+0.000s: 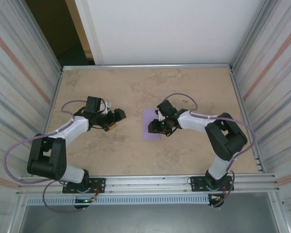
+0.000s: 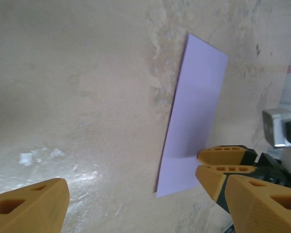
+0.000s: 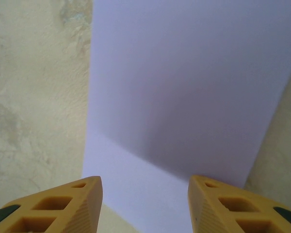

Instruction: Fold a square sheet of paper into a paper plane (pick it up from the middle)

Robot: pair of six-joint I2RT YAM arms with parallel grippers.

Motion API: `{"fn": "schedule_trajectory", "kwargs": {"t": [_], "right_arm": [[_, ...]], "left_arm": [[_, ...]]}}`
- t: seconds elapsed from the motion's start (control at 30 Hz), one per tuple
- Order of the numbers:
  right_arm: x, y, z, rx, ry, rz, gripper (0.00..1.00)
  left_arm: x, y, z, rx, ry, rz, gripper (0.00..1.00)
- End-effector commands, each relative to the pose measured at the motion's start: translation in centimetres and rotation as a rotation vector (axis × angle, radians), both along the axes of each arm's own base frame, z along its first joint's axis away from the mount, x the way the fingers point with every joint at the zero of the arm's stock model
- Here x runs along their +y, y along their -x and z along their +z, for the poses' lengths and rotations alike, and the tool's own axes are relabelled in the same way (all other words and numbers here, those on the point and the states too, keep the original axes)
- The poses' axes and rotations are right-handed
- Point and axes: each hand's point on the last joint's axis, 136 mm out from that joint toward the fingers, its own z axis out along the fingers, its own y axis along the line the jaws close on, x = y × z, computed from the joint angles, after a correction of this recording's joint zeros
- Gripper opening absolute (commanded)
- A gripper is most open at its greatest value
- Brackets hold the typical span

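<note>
The sheet of paper [image 1: 150,124] lay flat on the table [image 1: 136,87], and I describe all places from it. It was a plain lavender sheet and not yet a plane, with no pointed nose and no wings. The edge of a shadow crossed it near the end that was under your right gripper.

Your right gripper [image 3: 144,187] stood low over the right edge of the sheet. Its two yellow fingers were apart, one toward each side of that end. Nothing was between them, and in the right wrist view the paper simply lay below. I could not tell whether the tips touched the paper.

Your left gripper [image 1: 116,120] was to the left of the sheet and well apart from it. Its fingers were spread wide and empty, and they pointed toward the sheet.

My judgement is that you were at an early fold, preparing to take hold of the sheet at the end under your right gripper. The next move, I think, calls for lowering the right fingers so that one slides under the thin edge, then closing them gently, because such thin paper bends or slips away easily. The left gripper would probably need to come to the sheet and press its left side down, so that it does not turn during the fold.
</note>
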Motion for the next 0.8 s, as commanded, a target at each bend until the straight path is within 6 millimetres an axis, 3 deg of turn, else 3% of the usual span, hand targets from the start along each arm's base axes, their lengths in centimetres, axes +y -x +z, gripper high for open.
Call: {"fn": "schedule_trajectory", "kwargs": {"t": [0.0, 0.17, 0.3, 0.63, 0.77], "right_arm": [[0.3, -0.3, 2.3, -0.043, -0.077, -0.130, 0.49], [-0.4, 0.9, 1.8, -0.040, -0.120, -0.244, 0.49], [-1.5, 0.6, 1.5, -0.039, -0.112, -0.284, 0.48], [-1.2, 0.7, 0.1, 0.034, -0.160, -0.336, 0.43], [-2.0, 1.3, -1.2, 0.061, -0.125, -0.349, 0.42]], "left_arm": [[-1.7, 0.4, -0.1, 0.008, 0.035, -0.034, 0.82], [-3.6, 1.2, -0.7, 0.041, 0.047, -0.078, 0.77], [-5.3, 2.5, -1.7, 0.083, 0.050, -0.124, 0.72], [-9.4, 4.1, -2.9, 0.133, 0.076, -0.172, 0.55], [-9.9, 4.7, -3.9, 0.164, 0.067, -0.178, 0.52]]}}
